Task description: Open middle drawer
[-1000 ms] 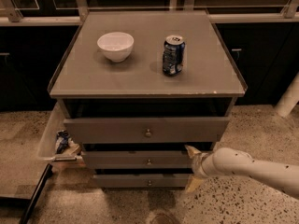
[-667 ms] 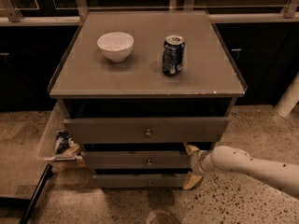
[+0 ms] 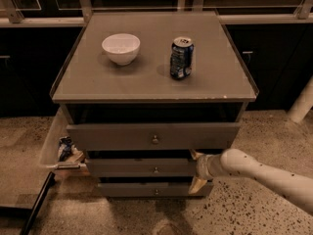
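Note:
The middle drawer (image 3: 142, 168) is a grey flat front with a small round knob (image 3: 155, 170). It sits between the taller top drawer (image 3: 122, 136) and the slim bottom drawer (image 3: 137, 190). It stands out a little less than the top drawer. My gripper (image 3: 196, 170) comes in from the right on a white speckled arm (image 3: 264, 173). It is at the right end of the middle drawer front. Its fingers are apart, one finger (image 3: 195, 155) above the front and one below it.
A white bowl (image 3: 121, 48) and a blue soda can (image 3: 181, 58) stand on the cabinet top (image 3: 146, 82). A clear bin (image 3: 58, 146) with small items hangs at the cabinet's left side. A dark pole (image 3: 36, 199) lies on the speckled floor at lower left. A white post (image 3: 302, 104) stands at the right.
My gripper has shifted slightly left along the right end of the middle drawer. The drawers show no visible movement.

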Controlling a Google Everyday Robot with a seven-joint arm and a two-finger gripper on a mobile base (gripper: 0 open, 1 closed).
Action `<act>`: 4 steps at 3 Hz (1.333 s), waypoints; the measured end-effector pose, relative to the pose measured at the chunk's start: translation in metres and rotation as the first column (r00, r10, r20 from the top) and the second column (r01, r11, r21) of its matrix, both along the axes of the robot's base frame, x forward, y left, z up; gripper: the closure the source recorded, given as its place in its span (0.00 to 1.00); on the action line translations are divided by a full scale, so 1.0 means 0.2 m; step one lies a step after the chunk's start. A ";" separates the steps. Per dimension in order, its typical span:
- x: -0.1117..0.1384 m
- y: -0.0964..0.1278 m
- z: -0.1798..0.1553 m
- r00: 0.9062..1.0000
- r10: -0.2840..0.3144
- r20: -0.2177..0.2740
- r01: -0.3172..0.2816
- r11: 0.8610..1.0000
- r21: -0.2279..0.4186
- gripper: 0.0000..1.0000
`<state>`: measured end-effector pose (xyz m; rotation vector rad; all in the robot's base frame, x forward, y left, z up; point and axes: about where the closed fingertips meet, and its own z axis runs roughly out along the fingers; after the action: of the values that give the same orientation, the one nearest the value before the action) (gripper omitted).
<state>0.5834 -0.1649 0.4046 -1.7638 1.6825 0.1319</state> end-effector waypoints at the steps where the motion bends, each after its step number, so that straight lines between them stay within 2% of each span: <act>1: 0.02 0.00 -0.04 1.000 0.002 -0.009 -0.002 1.000 -0.001 0.00; 2: 0.03 -0.01 -0.09 1.000 -0.001 -0.026 0.001 1.000 -0.011 0.00; 3: 0.03 -0.01 -0.10 1.000 -0.001 -0.026 0.001 1.000 -0.011 0.19; 4: 0.03 -0.01 -0.10 1.000 -0.001 -0.026 0.001 1.000 -0.011 0.42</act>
<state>0.5900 -0.1671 0.3856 -1.7768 1.7052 0.1459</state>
